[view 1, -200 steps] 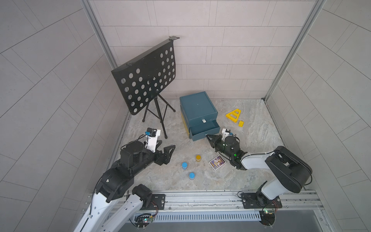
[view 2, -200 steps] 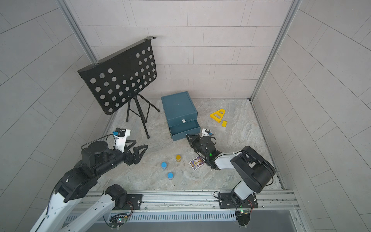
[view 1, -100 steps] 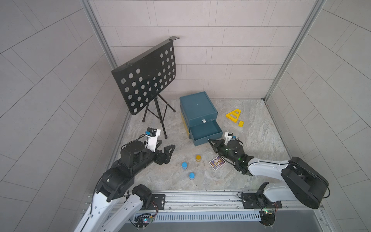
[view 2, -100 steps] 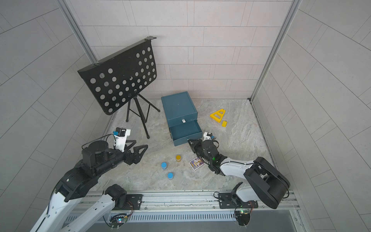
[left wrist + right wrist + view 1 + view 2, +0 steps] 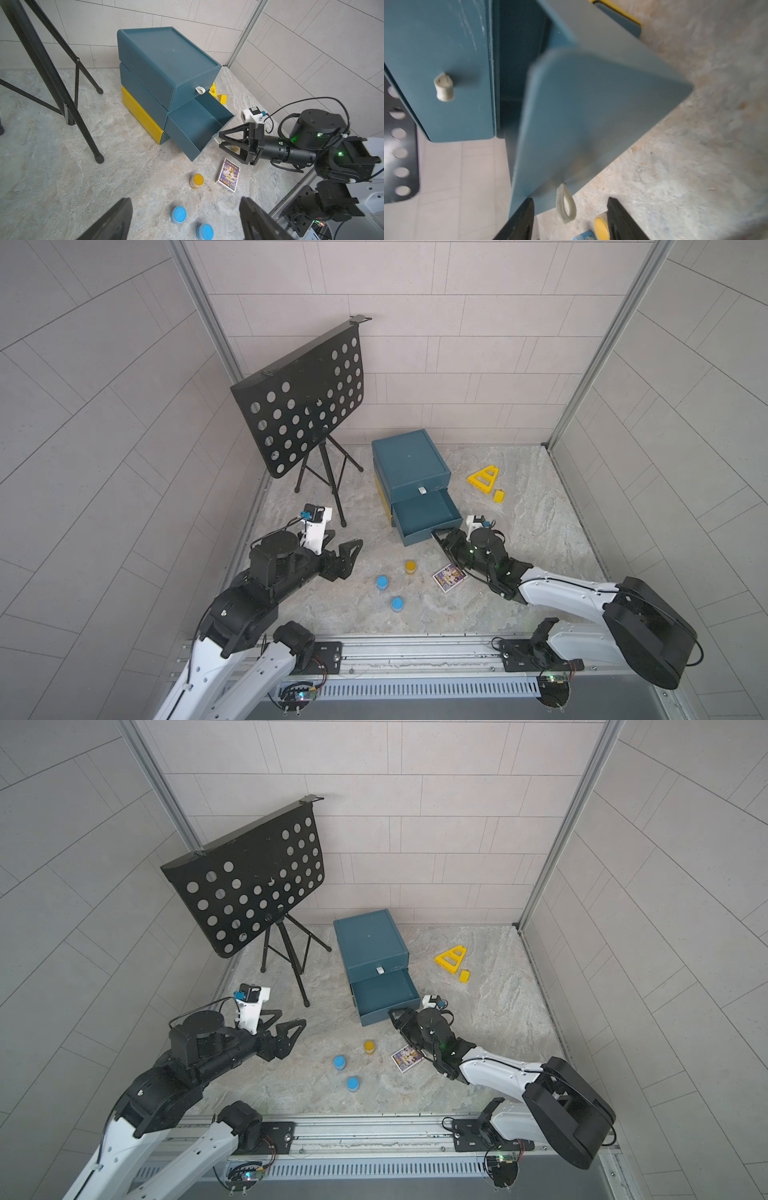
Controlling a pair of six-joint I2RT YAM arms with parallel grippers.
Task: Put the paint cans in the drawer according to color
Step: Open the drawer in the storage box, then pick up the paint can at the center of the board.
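Right gripper point(image 5: 438, 536), in both top views, sits at the front corner of the open teal plastic drawer point(image 5: 428, 514), while the left gripper point(image 5: 347, 539) hangs spread wide and empty near one amber-topped paint can point(image 5: 410, 566) and two blue-topped paint cans point(image 5: 382, 582) on the mottled floor point(image 5: 332, 605) outside it. Left wrist view: the three cans stand upright, amber one near a printed card box point(image 5: 227, 175). Right wrist view, blurred: right fingers point(image 5: 521, 220) stand apart either side of the drawer's pale loop handle point(image 5: 565, 205), clear of it.
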